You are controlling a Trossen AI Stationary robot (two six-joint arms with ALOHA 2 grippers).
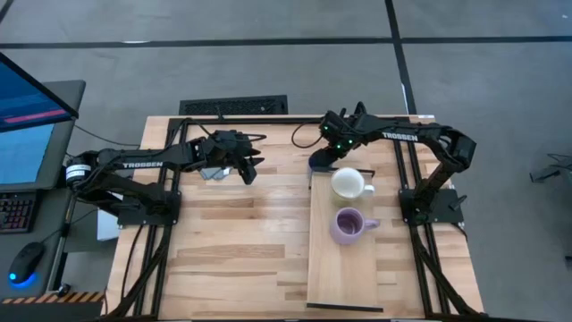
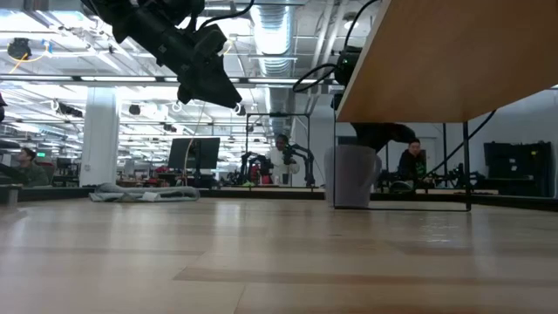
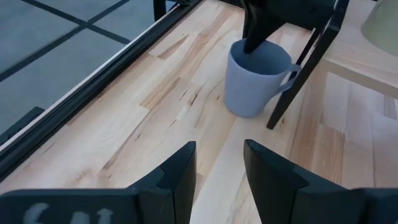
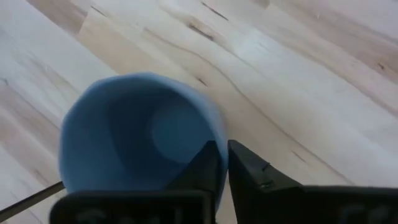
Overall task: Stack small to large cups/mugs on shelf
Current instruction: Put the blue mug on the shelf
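The slate blue mug (image 1: 318, 164) (image 3: 256, 81) stands upright on the slatted tabletop, beside the far end of the pale shelf plank (image 1: 344, 268). My right gripper (image 4: 227, 152) (image 1: 325, 157) is shut on its rim. On the shelf, the cream-white mug (image 1: 349, 183) stands on its base, and the lavender mug (image 1: 349, 224) stands nearer. My left gripper (image 3: 219, 165) (image 1: 248, 172) is open. It hovers above the table to the left of the blue mug, pointing toward it and holding nothing. My right gripper pinches the blue mug's rim (image 4: 219, 134), one finger inside the mug (image 3: 254, 34) and one outside. The fingers come from above, pointing down. The mug stays upright with its base on the tabletop.
A grey folded cloth (image 1: 211, 170) (image 2: 144, 192) lies under the left arm at the table's far side. The shelf's thin dark frame (image 3: 298, 68) stands right beside the blue mug. The near part of the shelf and the table's near left are bare wood.
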